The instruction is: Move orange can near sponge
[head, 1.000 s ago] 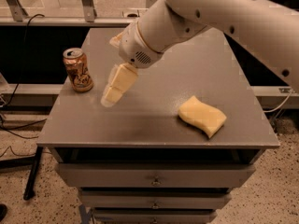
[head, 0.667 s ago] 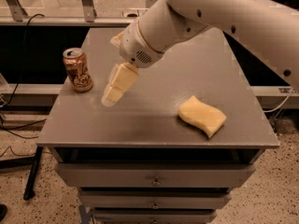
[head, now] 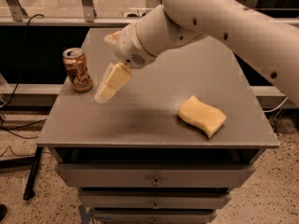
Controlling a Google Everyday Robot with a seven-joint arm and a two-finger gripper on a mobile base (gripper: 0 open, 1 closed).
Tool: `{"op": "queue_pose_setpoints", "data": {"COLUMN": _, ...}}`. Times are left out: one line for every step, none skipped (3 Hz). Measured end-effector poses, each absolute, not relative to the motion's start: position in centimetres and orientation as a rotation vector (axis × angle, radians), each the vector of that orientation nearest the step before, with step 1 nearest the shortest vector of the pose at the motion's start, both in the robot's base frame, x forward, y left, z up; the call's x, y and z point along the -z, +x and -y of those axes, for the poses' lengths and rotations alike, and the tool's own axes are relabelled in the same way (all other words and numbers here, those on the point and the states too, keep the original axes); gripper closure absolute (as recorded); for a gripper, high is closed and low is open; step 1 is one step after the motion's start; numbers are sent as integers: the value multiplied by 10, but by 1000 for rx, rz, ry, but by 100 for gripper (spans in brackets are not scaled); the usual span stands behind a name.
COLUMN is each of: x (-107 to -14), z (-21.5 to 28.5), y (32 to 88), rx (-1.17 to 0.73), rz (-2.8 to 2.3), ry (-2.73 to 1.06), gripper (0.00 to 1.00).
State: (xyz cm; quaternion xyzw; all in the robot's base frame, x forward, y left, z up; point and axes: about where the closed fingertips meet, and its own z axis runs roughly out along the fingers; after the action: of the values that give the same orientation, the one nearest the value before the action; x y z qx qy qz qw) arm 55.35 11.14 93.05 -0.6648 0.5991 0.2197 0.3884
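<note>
The orange can stands upright near the left edge of the grey table, silver top with pull tab showing. The pale yellow sponge lies flat on the right side of the table, near the front edge. My gripper hangs from the white arm and points down and left, just right of the can and a little above the table top. It is open and holds nothing, a small gap away from the can. The sponge is far to its right.
The table is a drawer cabinet with drawers below its front edge. A metal railing and glass run behind it. A black cable hangs at the left. The big white arm spans the upper right.
My gripper has shifted slightly left, closer to the can. The can and the sponge have not moved.
</note>
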Motion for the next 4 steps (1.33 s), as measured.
{"op": "queue_pose_setpoints", "data": {"x": -917, "z": -136, "y": 578, "rx": -639, "rz": -1459, "ry": -1637, "gripper": 0}}
{"op": "queue_pose_setpoints", "data": {"x": -903, "z": -160, "y": 595, "rx": -723, "rz": -1414, "ry": -1584, "gripper": 0}}
{"op": "queue_pose_setpoints", "data": {"x": -893, "z": -184, "y": 603, "rx": -793, "rz": -1402, "ry": -1559, "gripper": 0}}
{"op": "queue_pose_setpoints", "data": {"x": -884, "z": -205, "y": 605, "rx": -839, "rz": -1425, "ry": -1527, "gripper": 18}}
